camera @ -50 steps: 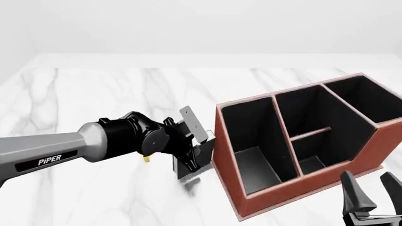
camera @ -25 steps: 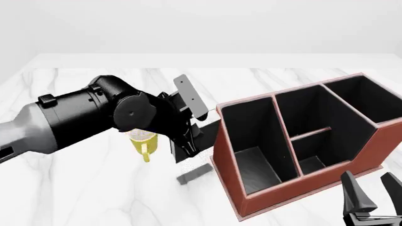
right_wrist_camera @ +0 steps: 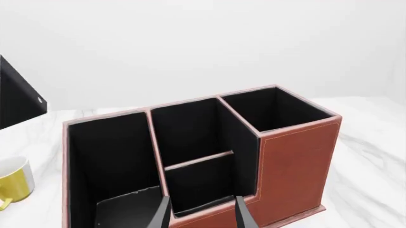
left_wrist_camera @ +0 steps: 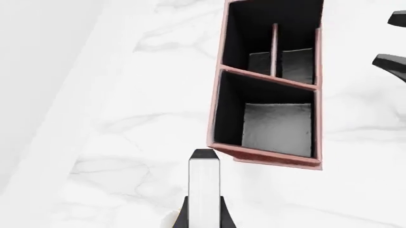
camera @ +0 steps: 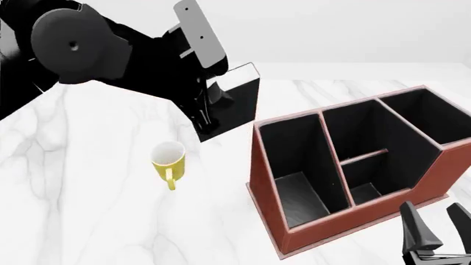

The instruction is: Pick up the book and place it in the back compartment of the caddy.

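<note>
The left gripper (camera: 209, 102) is clamped on the small black-covered book with white page edges (camera: 237, 99), holding it in the air above the white marble table (camera: 96, 221), off the left end of the large red-brown caddy with black compartments (camera: 268, 182). A yellow mug (camera: 169, 159) stands on the table left of the caddy. The right gripper (right_wrist_camera: 201, 212) hovers by the table's near right corner, jaws parted and holding nothing.

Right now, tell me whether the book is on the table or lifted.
Lifted: the book is clamped in the left gripper, clear of the marble table, above and beside the caddy, not in it.
</note>
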Controlling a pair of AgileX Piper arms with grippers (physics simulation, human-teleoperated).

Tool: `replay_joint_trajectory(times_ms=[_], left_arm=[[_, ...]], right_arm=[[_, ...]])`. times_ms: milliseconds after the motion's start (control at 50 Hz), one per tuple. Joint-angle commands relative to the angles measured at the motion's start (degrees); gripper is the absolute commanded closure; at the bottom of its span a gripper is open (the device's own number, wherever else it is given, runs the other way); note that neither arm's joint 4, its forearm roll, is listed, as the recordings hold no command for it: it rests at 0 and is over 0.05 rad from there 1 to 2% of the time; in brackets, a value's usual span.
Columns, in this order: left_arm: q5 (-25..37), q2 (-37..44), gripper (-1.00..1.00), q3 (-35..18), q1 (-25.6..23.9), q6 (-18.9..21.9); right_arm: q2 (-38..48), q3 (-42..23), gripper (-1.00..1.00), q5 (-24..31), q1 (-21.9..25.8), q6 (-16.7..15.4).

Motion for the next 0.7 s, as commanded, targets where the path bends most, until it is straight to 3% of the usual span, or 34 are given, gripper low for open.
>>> replay_joint_trajectory(times_ms=[20, 380, 440, 700], left_arm=[[3.2, -0.4, 1.0, -12.3, -2.9, 2.4], [-0.1, 6.7, 1.0, -23.6, -13.7, 1.7], [-2.8, 10.3, 1.0, -26.6, -16.1, 1.3], [-11.0, 20.4, 1.0, -30.6, -19.4, -0.3]], right_arm=[[0.0, 0.0, -1.0, 0.0, 0.0, 0.0], [0.5, 0.0, -1.0, -0.5, 0.1, 0.0], [0.0, 0.0, -1.0, 0.1, 0.1, 0.0], [1.6, 0.0, -1.0, -1.5, -0.1, 0.2]])
